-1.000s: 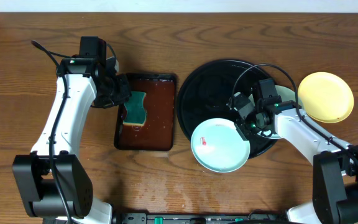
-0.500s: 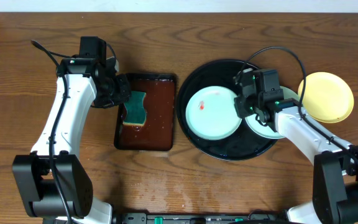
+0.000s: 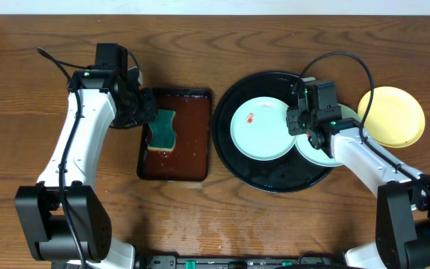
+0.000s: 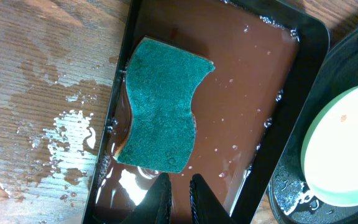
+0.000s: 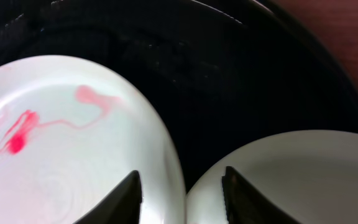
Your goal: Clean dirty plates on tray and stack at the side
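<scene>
Moved up and rightward since half a second ago: on the desk (image 3: 222,217), inside the black tray (image 3: 271,178), the smeared mint plate (image 3: 261,128) now lies nearer the middle, just beside the second mint plate (image 5: 291,180). The yellow plate (image 3: 391,116) sits off the tray, to the right. The right gripper (image 5: 182,179) has partly open jaws above the smeared plate's rim. Over the brown tray (image 3: 189,157), the left gripper (image 4: 179,186) hovers with its jaws nearly closed and empty, beside the green sponge (image 4: 160,112). Probably best: steady the rim, then scrub the red smear (image 5: 17,134) with the soaked sponge. No writing is readable.

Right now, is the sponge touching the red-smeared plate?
Apart. The overhead view shows the sponge lying in the brown tray, while the smeared plate sits on the black tray, tray walls between them.
</scene>
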